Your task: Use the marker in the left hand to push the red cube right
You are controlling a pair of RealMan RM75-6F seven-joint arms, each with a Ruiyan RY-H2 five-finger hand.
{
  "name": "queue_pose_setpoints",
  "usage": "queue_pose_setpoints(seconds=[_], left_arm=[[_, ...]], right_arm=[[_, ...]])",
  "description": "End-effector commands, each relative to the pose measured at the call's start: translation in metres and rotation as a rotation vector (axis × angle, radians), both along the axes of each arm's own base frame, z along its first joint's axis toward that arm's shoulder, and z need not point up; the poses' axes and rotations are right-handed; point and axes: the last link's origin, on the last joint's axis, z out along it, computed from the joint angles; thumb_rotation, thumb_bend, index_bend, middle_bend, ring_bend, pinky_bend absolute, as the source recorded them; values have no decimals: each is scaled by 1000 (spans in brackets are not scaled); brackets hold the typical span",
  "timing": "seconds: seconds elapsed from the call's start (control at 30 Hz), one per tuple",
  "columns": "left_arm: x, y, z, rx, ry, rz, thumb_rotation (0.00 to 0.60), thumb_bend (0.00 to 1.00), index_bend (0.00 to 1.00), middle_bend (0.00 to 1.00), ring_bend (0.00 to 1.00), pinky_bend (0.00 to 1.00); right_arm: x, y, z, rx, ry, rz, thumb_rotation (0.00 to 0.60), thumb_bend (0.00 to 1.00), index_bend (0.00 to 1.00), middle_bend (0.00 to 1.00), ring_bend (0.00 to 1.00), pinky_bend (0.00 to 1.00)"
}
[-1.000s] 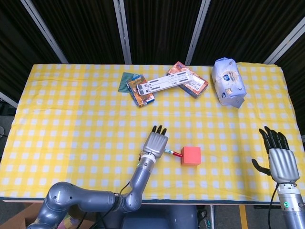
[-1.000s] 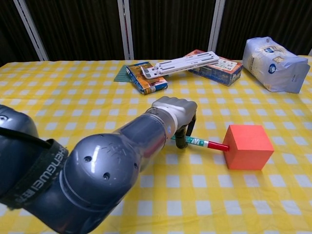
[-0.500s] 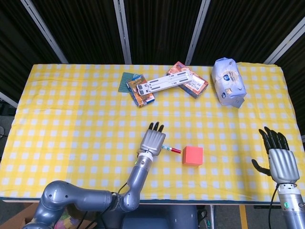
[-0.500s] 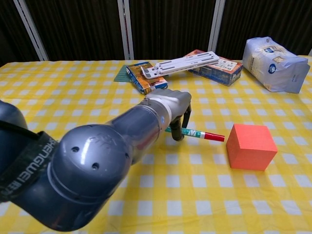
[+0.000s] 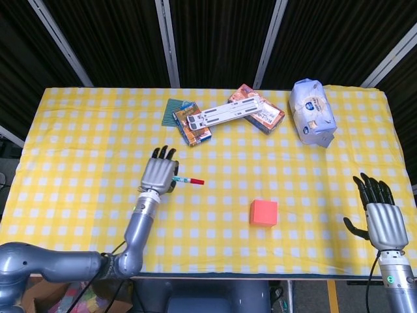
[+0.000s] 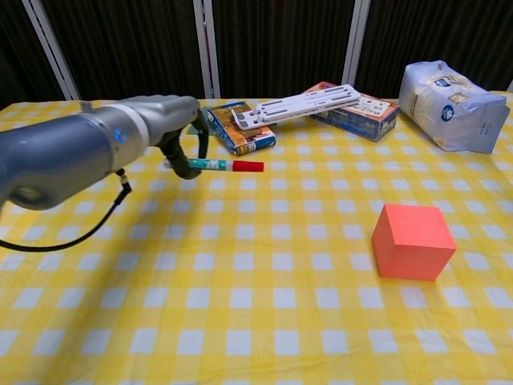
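Observation:
The red cube (image 5: 263,212) (image 6: 413,241) sits on the yellow checked cloth, right of the table's middle. My left hand (image 5: 159,175) (image 6: 172,128) is raised well to the cube's left and grips a marker (image 5: 189,180) (image 6: 227,166) with a red cap, its tip pointing right. A wide gap separates the marker's tip from the cube. My right hand (image 5: 382,218) hovers at the table's near right edge with fingers spread and nothing in it; the chest view does not show it.
At the back of the table lie a small carton (image 5: 193,126) (image 6: 240,128), a second box (image 5: 260,114) (image 6: 361,111) and a white flat device (image 5: 225,113) (image 6: 296,104) across them. A white bag (image 5: 313,112) (image 6: 453,95) stands at the back right.
My left hand has drawn back to the left and away from the cube, lifting the marker with it. The cube has stayed where the push left it. The right hand has not moved.

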Motion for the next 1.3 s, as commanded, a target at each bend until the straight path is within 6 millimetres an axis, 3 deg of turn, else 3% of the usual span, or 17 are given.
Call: queue_pose_setpoints(seconds=[0.03, 0.2, 0.4, 0.83, 1.0, 1.3], left_arm=[[-37, -6, 19, 10, 8, 43, 600, 471, 567, 98, 0, 85], [-75, -11, 29, 12, 56, 82, 600, 438, 564, 98, 0, 85], [-97, -14, 35, 15, 70, 101, 600, 427, 555, 97, 0, 85], [-121, -17, 37, 7, 115, 115, 600, 345, 524, 70, 0, 80], [-126, -19, 38, 5, 109, 123, 600, 279, 438, 29, 0, 61], [-133, -19, 48, 24, 83, 140, 600, 266, 341, 11, 0, 43]], right_arm=[[0, 0, 0, 0, 0, 0, 600, 321, 0, 0, 0, 0], [1, 0, -1, -1, 0, 0, 600, 321, 0, 0, 0, 0], [1, 0, -1, -3, -1, -1, 600, 322, 0, 0, 0, 0], [1, 0, -1, -3, -5, 0, 600, 321, 0, 0, 0, 0], [1, 0, -1, -3, -12, 2, 600, 322, 0, 0, 0, 0], [2, 0, -1, -4, -12, 3, 600, 321, 0, 0, 0, 0]])
